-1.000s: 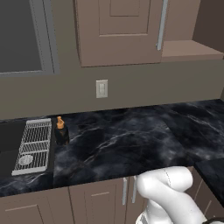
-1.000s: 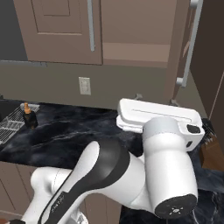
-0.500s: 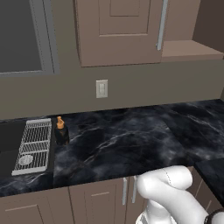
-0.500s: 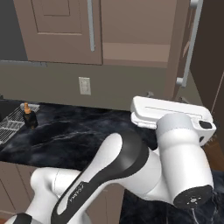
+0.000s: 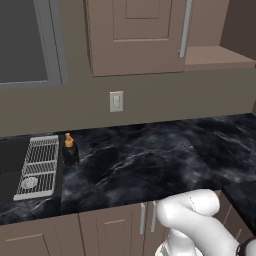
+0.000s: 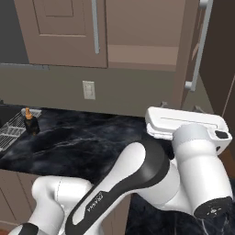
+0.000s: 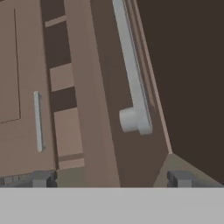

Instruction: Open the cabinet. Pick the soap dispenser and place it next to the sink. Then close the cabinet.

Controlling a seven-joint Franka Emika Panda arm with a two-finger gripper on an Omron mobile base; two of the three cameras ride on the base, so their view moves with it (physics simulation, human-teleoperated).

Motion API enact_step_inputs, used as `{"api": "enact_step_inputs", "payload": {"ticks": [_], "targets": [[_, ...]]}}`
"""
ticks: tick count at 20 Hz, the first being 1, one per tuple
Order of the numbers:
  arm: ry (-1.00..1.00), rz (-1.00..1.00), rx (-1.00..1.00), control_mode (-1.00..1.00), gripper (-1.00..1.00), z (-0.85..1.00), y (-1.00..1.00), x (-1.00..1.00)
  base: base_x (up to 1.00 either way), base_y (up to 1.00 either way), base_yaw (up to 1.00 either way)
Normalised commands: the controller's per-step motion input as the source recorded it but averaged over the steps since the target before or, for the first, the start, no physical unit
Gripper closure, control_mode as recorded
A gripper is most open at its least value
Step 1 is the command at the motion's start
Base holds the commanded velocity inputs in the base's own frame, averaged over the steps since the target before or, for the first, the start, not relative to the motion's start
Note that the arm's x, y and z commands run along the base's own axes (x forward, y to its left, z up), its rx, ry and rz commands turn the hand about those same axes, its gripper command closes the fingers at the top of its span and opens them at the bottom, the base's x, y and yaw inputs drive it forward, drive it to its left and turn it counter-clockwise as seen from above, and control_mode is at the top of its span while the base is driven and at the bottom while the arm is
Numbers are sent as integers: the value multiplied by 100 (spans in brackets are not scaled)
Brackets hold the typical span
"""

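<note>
The cabinet point(image 6: 64, 32) has its left door shut and its right door point(image 6: 187, 64) swung out wide, with the bare inner shelf point(image 5: 215, 57) showing. In the hand view my gripper point(image 7: 110, 178) is open with nothing between its tips, just short of the open door's face and below its long silver handle point(image 7: 131, 65). My white hand point(image 6: 183, 123) hovers over the counter's right end beside that door. The soap dispenser point(image 5: 69, 148), black with an orange pump, stands upright on the counter right beside the sink point(image 5: 10, 165) and its metal rack point(image 5: 37, 165). It also shows far left as the soap dispenser point(image 6: 30, 121).
A dark marble counter point(image 5: 150, 160) runs along the wall, with a pale wall switch point(image 5: 116, 101) above it. Base cupboards point(image 5: 115, 230) sit below. A grey-framed dark window point(image 5: 25, 40) is at the upper left. The shut left door's handle point(image 7: 38, 120) shows in the hand view.
My hand has drifted right, closer to the open right door, and the arm's elbow has swung with it. The soap dispenser and the doors have not moved.
</note>
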Motion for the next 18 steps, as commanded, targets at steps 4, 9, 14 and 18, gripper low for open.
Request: {"api": "enact_step_inputs", "payload": {"ticks": [4,9,14,18], "targets": [[0,16,0,-100,-100,0,-20,14,0,0,0],[0,25,0,-100,-100,0,-22,13,0,0,0],[0,17,0,-100,-100,0,-21,18,0,0,0],[0,1,-4,-100,-100,0,-23,16,0,0,0]]}}
